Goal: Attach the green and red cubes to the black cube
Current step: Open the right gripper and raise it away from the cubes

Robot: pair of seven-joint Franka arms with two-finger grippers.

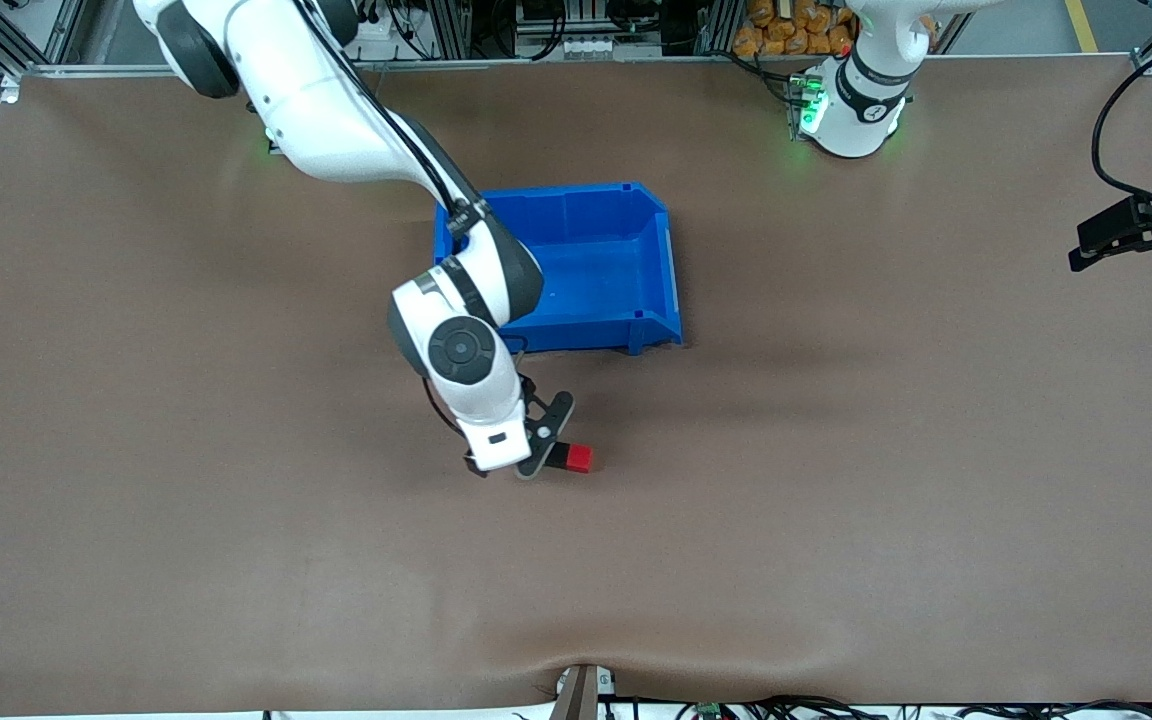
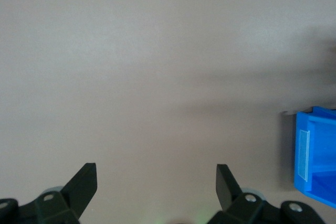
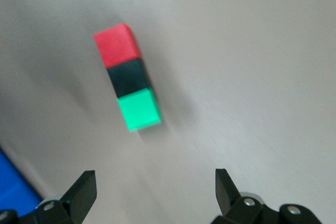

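In the right wrist view a red cube (image 3: 118, 45), a black cube (image 3: 130, 77) and a green cube (image 3: 139, 109) lie in one straight row on the table, touching, with the black one in the middle. In the front view only the red cube (image 1: 579, 458) and much of the black cube show; the rest of the row is hidden under my right gripper (image 1: 536, 450). My right gripper (image 3: 155, 187) is open and empty, just over the row. My left gripper (image 1: 1136, 235) is open and empty in its own wrist view (image 2: 156, 182) and waits at the left arm's end of the table.
A blue bin (image 1: 658, 270) stands farther from the front camera than the cube row, partly under the right arm. It also shows in the left wrist view (image 2: 315, 156) and in the right wrist view (image 3: 13, 190). Brown table cover lies all around.
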